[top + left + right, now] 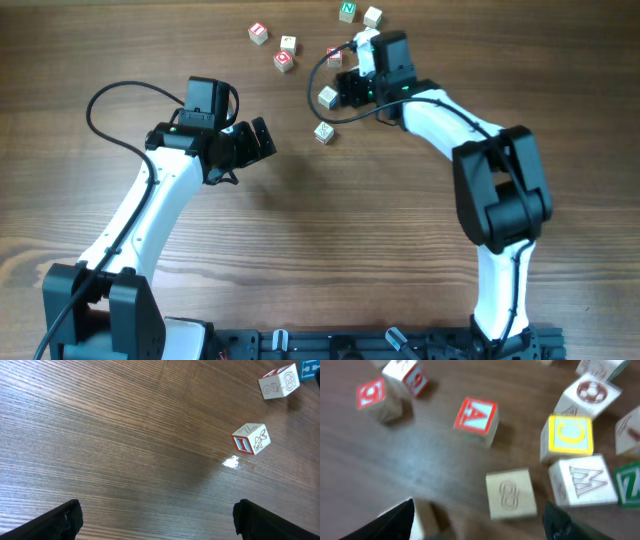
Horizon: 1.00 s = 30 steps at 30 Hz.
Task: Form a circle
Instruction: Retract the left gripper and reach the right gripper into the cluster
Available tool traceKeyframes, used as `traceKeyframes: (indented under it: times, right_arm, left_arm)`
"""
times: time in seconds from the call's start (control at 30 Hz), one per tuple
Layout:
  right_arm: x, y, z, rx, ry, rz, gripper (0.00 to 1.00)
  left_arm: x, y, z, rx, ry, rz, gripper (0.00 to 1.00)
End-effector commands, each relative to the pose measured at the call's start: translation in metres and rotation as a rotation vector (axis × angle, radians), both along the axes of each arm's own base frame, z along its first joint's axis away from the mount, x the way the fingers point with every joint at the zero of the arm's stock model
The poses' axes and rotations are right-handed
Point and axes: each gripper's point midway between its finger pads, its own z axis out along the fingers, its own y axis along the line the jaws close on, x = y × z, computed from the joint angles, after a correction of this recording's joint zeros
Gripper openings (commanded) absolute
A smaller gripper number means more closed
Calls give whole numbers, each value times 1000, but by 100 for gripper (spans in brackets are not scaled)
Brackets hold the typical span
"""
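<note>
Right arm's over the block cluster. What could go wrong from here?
1. Right gripper straddles the plain carved block, but the M block and yellow C block crowd one side: a finger may shove them.
2. Its cable loops around a pale block seen from overhead and might sweep it.

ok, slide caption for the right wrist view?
Right pincer open over scattered letter cubes on the wood table, one unpainted cube nearest.

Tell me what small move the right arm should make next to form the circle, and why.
Probably lower the right claw and close on the pale wooden cube with the engraved face. Its jaws stand open, that cube lies just ahead between them, and the other wooden letter cubes lie scattered with no ring formed.
</note>
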Motion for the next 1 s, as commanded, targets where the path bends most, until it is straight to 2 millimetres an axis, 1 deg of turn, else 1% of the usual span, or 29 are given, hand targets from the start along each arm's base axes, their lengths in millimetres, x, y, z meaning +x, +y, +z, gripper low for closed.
traceKeyframes:
  times: [0.0, 0.07, 0.13, 0.2, 0.23, 0.33, 0.37, 0.43, 0.5, 0.53, 0.6, 0.67, 0.7, 0.77, 0.87, 0.97]
  right_arm:
    - [18, 0, 8, -47, -97, -44, 82]
    - [24, 2, 15, -29, -132, -48, 82]
    - [29, 4, 17, -12, -159, -53, 81]
    - [31, 7, 14, 17, -159, -59, 76]
    - [31, 10, 8, 28, -153, -49, 75]
    - [30, 12, -6, 33, -135, -46, 74]
    - [32, 8, -13, 34, -128, -72, 73]
    - [37, 2, -13, 78, -121, -113, 72]
    - [38, 4, -11, 100, -121, -97, 70]
    - [38, 3, -12, 96, -120, -96, 69]
    - [35, 2, -20, 80, -104, -90, 66]
    - [33, 2, -27, 76, -88, -91, 57]
    - [32, 2, -31, 73, -79, -92, 54]
    - [29, 3, -37, 70, -61, -82, 53]
    - [25, 8, -38, 81, -46, -60, 53]
    - [23, 7, -41, 75, -34, -60, 51]
  left_arm:
    - [0, 4, -1, 16, -1, -8, 100]
    - [0, 4, -1, 16, -2, -8, 100]
    - [0, 4, 0, 17, -5, -7, 100]
    - [2, 9, -1, 45, -11, 5, 100]
    - [2, 11, -1, 54, -12, 8, 100]
    - [2, 11, -1, 56, -12, 9, 100]
    - [2, 11, -1, 56, -12, 9, 100]
    - [2, 11, -1, 56, -12, 9, 100]
    - [2, 11, -1, 56, -12, 9, 100]
    - [2, 11, -1, 56, -12, 9, 100]
    - [2, 11, -1, 56, -12, 9, 100]
    - [2, 11, -1, 56, -12, 9, 100]
    - [2, 11, -1, 56, -12, 9, 100]
    - [2, 11, -1, 56, -12, 9, 100]
    - [2, 11, -1, 56, -12, 10, 100]
    - [2, 11, -1, 56, -12, 9, 100]
